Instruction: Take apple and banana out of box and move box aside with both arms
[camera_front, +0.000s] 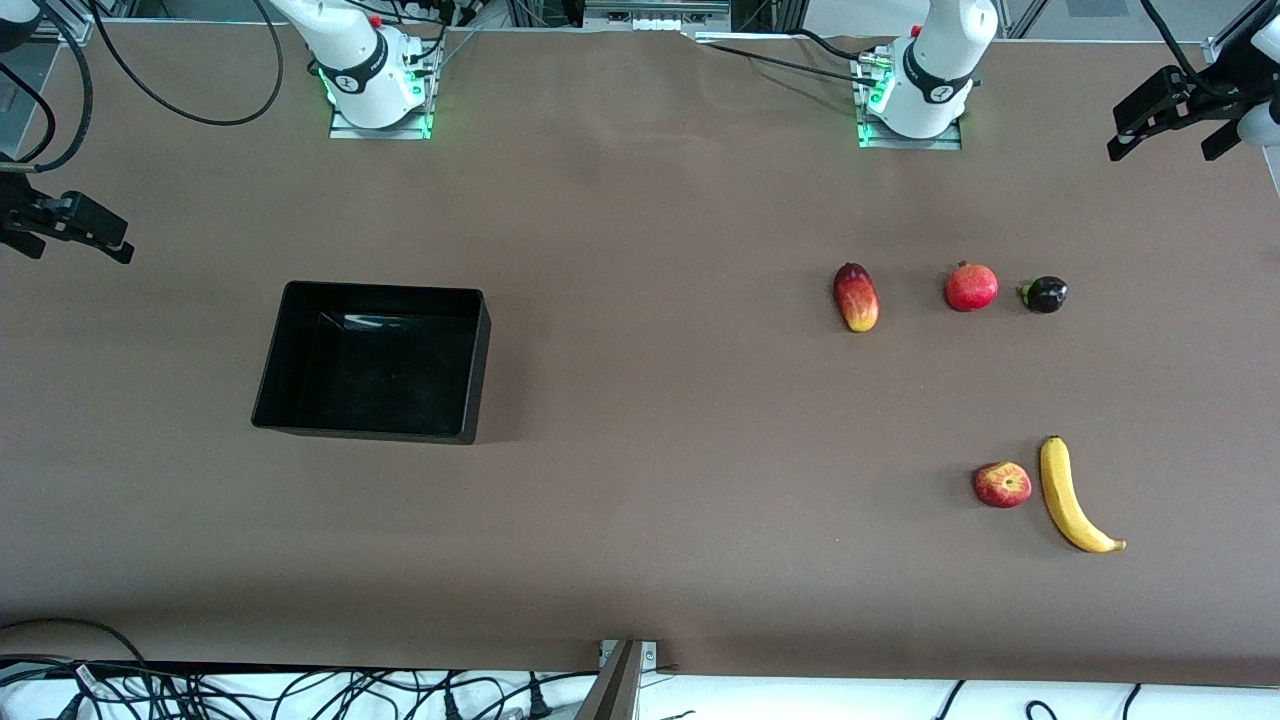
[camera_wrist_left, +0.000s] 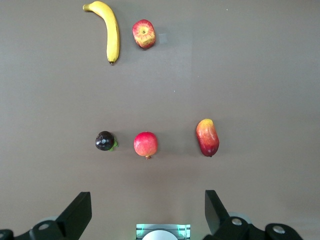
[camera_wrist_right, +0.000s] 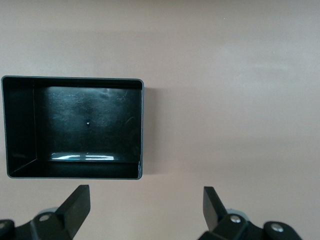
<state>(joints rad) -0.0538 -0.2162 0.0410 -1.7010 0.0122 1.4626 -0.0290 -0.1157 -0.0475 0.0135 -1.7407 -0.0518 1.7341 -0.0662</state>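
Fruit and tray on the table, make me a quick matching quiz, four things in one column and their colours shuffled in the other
Things:
1. banana
2. tray
3. apple
4. small fruit with a green stem

Colours:
A. red with yellowish streaks
B. dark purple, almost black
C. yellow
D. glossy black

Pairs: 1-C, 2-D, 3-A, 4-B

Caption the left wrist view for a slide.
Open left hand high over five fruits: banana beside apple; dark fruit, pomegranate, mango in a row.
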